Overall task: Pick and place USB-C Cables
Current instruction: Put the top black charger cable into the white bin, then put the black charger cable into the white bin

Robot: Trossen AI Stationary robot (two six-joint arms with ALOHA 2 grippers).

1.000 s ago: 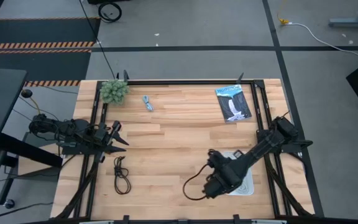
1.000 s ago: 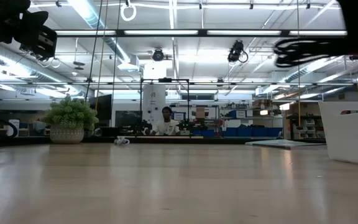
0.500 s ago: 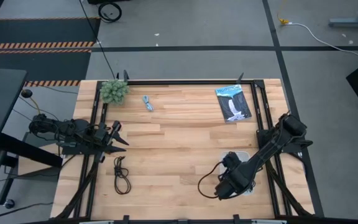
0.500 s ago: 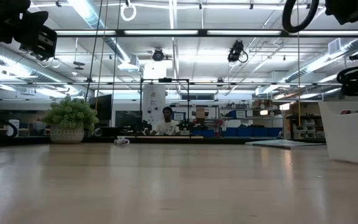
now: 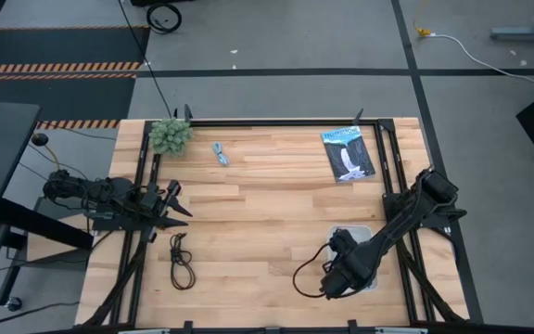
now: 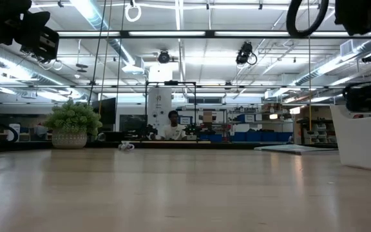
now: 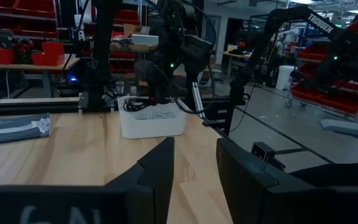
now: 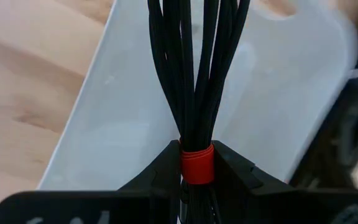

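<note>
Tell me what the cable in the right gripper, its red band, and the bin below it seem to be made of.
Black cable: matte rubbery or plastic jacket, judging by its dull strands.
Red band: probably rubber or plastic, snug around the bundle, where the right gripper clamps it.
Bin: smooth white plastic, with a faint sheen and a thin wall.

We are seeing a fuzzy green plant ball (image 5: 171,135) sitting at the table's (image 5: 267,199) far left corner and a flat retail packet (image 5: 348,154) lying near its far right.
</note>
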